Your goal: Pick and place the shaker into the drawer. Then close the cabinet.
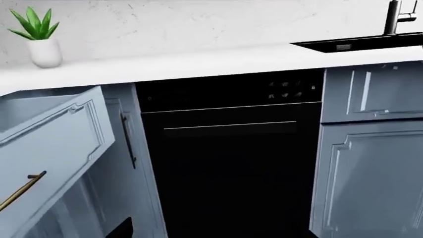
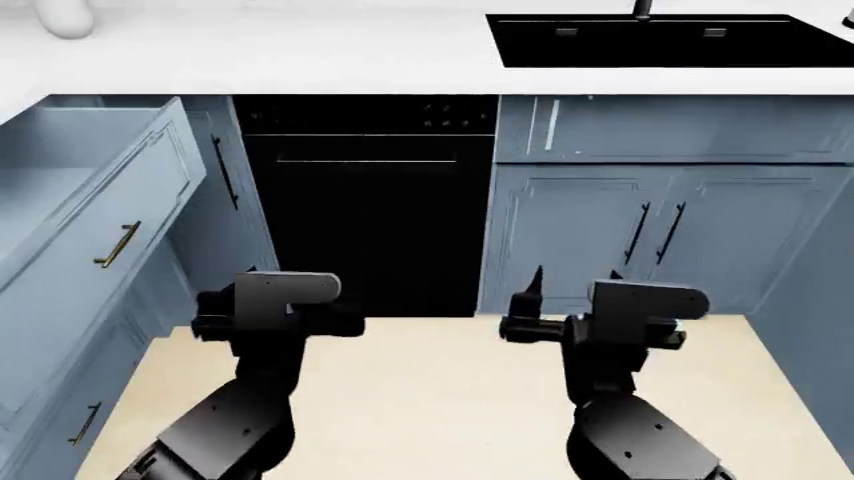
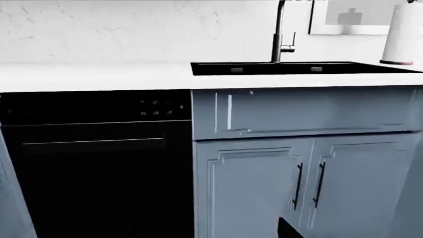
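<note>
The shaker is not seen in any view. The drawer (image 2: 80, 190) is pulled out at the left of the head view, its pale interior bare where shown and its front panel carrying a brass handle (image 2: 118, 243); in the left wrist view the same drawer (image 1: 46, 144) stands out beside the black oven (image 1: 231, 158). The left claw (image 2: 274, 310) is held low in front of the oven (image 2: 367, 200), just right of the drawer front and apart from it. The right claw (image 2: 534, 315) is held before the cabinet doors (image 2: 614, 235), well apart from the drawer. Whether either claw is open or closed cannot be told: the fingers are hidden or seen only in part, and nothing is seen gripped. A white counter (image 2: 267, 60) runs above, bearing a potted plant (image 1: 41, 37) over the drawer and a black sink (image 3: 297, 68) with a faucet (image 3: 280, 32) to the right. A white roll (image 3: 403, 34) stands beside the sink.
</note>
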Controlling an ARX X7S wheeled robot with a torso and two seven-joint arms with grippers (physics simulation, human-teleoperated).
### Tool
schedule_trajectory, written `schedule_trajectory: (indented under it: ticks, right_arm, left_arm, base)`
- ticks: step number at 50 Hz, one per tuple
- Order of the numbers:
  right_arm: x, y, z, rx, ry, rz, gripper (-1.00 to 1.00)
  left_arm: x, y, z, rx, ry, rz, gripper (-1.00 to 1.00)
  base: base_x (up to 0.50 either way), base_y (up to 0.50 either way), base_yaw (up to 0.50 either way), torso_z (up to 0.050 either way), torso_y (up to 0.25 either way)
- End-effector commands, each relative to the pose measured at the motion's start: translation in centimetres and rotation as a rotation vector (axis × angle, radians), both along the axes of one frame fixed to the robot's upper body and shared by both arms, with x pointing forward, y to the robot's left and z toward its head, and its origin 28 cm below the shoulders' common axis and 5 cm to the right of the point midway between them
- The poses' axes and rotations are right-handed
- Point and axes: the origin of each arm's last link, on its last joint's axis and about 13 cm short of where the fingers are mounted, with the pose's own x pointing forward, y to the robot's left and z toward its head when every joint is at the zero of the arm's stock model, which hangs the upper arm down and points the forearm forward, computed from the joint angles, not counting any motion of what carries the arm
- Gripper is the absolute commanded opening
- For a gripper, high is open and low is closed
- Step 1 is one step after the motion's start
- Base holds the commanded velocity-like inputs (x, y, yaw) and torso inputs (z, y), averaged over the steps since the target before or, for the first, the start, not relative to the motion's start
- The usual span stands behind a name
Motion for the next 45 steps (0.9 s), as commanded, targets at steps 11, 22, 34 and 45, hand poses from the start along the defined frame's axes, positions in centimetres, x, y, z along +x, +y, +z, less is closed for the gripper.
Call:
schedule_trajectory:
  ticks: [11, 22, 34, 45]
  right_arm:
    - [-3.6, -0.1, -7.1, -0.041, 0.029, 0.021, 1.00]
    - [-3.7, -0.1, -7.1, -0.035, 0.024, 0.026, 1.00]
    - [-3.5, -0.1, -7.4, -0.049, 0.052, 0.043, 1.00]
    - [-3.5, -0.1, -7.4, -0.063, 0.061, 0.042, 1.00]
  left_arm:
    - [-3.8, 0.6, -6.3, -0.064, -0.027, 0.014, 1.00]
    - [-3.9, 0.5, -6.4, -0.062, -0.036, 0.002, 1.00]
    - [-3.5, 0.4, -6.9, -0.012, 0.070, 0.002, 1.00]
    - [-3.5, 0.3, -7.5, 0.021, 0.097, 0.007, 1.00]
  base:
    - [0.00, 0.00, 0.00, 0.000, 0.000]
    - [0.00, 0.00, 0.00, 0.000, 0.000]
    - [0.00, 0.00, 0.00, 0.000, 0.000]
    - [0.00, 0.00, 0.00, 0.000, 0.000]
